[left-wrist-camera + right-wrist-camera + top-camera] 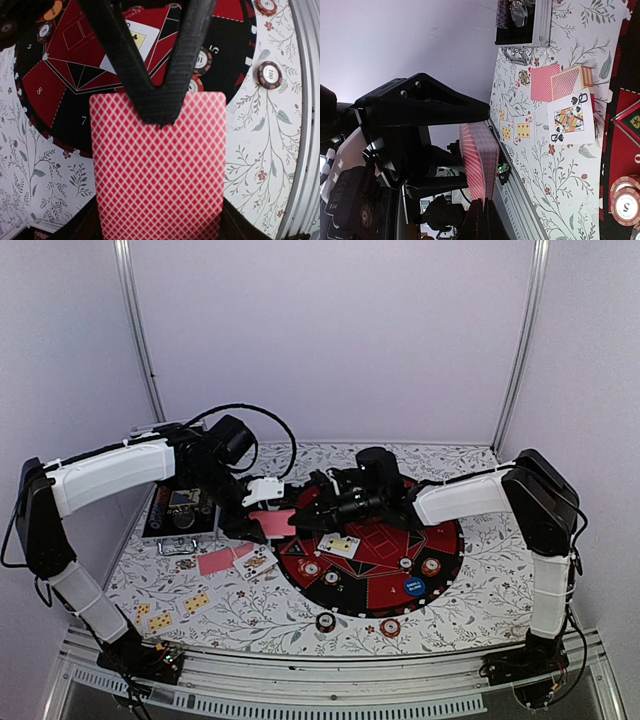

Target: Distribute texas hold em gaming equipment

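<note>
Held deck (272,523) of red-backed cards is in the air at the left edge of the mat (445,540), above the counter (490,585). Left gripper (252,512) grips it; in the left wrist view the right gripper's fingers (125,60) form a narrow V clamped on the deck's top edge (160,170). Right gripper (306,504) meets the deck from the mat side. Right wrist view shows the deck edge-on (481,165), and its own fingers (485,220) are closed tight at the deck's lower edge and appear to pinch it.

On the mat: one face-up card (339,545), several poker chips (430,566) and a blue button disc (414,588).

Two more chips lie on the counter just off the mat's near edge (326,621) (390,626).

Left of the mat on the counter are red-backed cards (214,561) and, just beside them, a face-up queen of spades (256,561). Nearer the left arm base are two face-up diamond cards (196,602) (160,620).

Silver case (180,512) sits open at the far left, partly under the left arm.
</note>
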Controlling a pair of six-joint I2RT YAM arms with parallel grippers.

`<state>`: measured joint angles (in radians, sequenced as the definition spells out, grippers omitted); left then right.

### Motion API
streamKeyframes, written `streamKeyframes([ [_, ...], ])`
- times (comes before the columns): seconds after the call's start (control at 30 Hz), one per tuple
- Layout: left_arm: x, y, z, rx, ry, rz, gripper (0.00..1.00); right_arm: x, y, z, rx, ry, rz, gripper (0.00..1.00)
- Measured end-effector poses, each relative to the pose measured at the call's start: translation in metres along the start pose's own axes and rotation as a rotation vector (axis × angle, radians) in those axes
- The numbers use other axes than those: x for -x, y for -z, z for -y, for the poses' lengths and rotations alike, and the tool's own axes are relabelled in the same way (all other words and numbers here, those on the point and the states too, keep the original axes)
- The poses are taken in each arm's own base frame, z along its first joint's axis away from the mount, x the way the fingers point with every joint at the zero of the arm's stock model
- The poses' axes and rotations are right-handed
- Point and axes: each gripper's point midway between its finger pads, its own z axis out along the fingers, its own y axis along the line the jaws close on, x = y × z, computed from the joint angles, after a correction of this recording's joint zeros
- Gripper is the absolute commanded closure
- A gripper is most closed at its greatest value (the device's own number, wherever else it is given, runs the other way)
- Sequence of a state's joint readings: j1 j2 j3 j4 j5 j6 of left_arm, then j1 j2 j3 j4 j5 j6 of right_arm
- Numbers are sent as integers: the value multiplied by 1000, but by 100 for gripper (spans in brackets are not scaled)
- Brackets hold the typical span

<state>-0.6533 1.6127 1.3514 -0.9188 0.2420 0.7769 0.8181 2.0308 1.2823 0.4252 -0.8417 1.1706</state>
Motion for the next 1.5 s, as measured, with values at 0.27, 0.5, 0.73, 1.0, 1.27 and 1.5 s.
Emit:
streamKeyframes([
  [0.27, -1, 0, 0, 2, 1, -4, 49, 2, 11, 4, -1, -7, 10, 100],
  [0.5, -4, 1, -2, 6, 10, -11, 49, 5, 33, 9, -9, -23, 31, 100],
  [0.73, -15, 1, -4, 5, 34, -36, 49, 35, 70, 22, -32, -37, 121, 100],
  [1.0, -16, 5, -2, 0, 41, -39, 49, 61, 83, 29, -63, -24, 157, 100],
  [1.27, -11, 10, -3, -1, 57, -24, 49, 118, 68, 75, -141, -19, 185, 100],
  [1.5, -9, 10, -1, -12, 71, -14, 49, 143, 60, 130, -250, -61, 197, 100],
])
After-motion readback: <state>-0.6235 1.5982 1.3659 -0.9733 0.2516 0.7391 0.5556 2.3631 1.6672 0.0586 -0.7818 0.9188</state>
